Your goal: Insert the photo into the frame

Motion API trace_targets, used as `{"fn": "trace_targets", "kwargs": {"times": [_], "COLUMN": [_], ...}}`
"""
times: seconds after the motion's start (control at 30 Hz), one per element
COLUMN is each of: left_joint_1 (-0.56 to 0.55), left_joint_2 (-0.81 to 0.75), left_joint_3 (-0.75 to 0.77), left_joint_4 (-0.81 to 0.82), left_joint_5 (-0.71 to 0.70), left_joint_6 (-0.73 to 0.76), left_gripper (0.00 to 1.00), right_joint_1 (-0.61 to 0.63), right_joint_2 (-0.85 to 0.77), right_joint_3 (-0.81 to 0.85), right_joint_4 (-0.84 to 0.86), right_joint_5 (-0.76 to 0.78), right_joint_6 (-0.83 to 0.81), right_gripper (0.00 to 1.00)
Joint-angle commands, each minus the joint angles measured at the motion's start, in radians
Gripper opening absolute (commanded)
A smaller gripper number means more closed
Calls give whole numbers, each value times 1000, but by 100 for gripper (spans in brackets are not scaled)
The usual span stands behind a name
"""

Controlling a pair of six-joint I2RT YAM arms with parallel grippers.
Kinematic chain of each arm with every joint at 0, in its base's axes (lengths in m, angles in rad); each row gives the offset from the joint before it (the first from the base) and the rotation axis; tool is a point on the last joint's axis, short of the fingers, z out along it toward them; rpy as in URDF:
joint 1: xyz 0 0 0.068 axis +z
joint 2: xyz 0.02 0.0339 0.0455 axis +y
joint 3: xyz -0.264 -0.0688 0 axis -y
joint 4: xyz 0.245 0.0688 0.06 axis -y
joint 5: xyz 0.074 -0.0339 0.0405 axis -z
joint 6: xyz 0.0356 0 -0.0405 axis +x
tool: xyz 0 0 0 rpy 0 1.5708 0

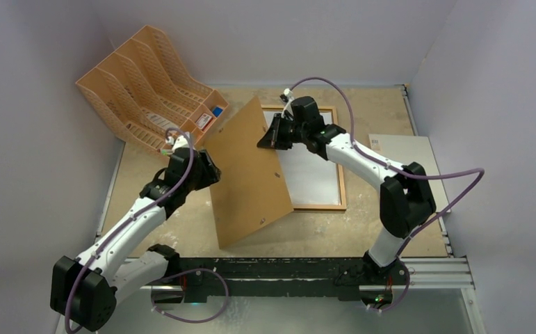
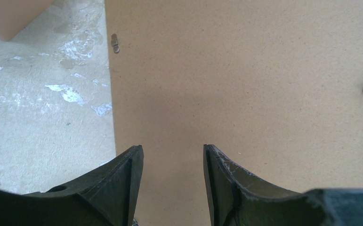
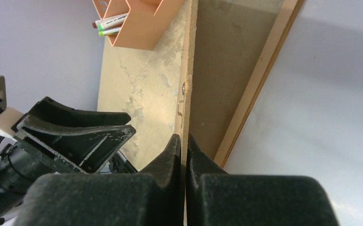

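The frame (image 1: 342,188), thin brown wood, lies flat on the table at centre right. The photo (image 1: 313,174) fills it with its plain white back up, and it shows beside the moulding (image 3: 259,75) as a pale surface (image 3: 320,94). A brown backing panel (image 1: 247,174) stands tilted on its lower edge over the frame's left side. My right gripper (image 1: 268,139) is shut on the panel's top edge (image 3: 183,139). My left gripper (image 1: 206,170) is open at the panel's left side, its jaws (image 2: 173,148) facing the panel (image 2: 245,84) with nothing between them.
An orange-tan file rack (image 1: 147,76) stands at the back left, with pens (image 3: 111,23) in it. A pale grey sheet (image 1: 407,149) lies at the right wall. A small metal clip (image 2: 115,43) sits near the panel's edge. Walls close in on three sides.
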Motion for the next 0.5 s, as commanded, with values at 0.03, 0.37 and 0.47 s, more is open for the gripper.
{"fn": "trace_targets", "kwargs": {"times": [0.03, 0.37, 0.47], "left_joint_1": [-1, -1, -2], "left_joint_2": [-76, -31, -1], "left_joint_3": [26, 145, 179], "left_joint_4": [46, 11, 6], "left_joint_5": [-20, 67, 93], "left_joint_6": [-34, -13, 17], "left_gripper": [52, 56, 57], "right_joint_1": [-31, -210, -294], "right_joint_2": [-66, -158, -190], "right_joint_3": [-14, -29, -71], "right_joint_4": [93, 137, 173], "right_joint_5": [-35, -185, -241], "right_joint_6": [-23, -33, -5], "right_gripper": [0, 0, 0]}}
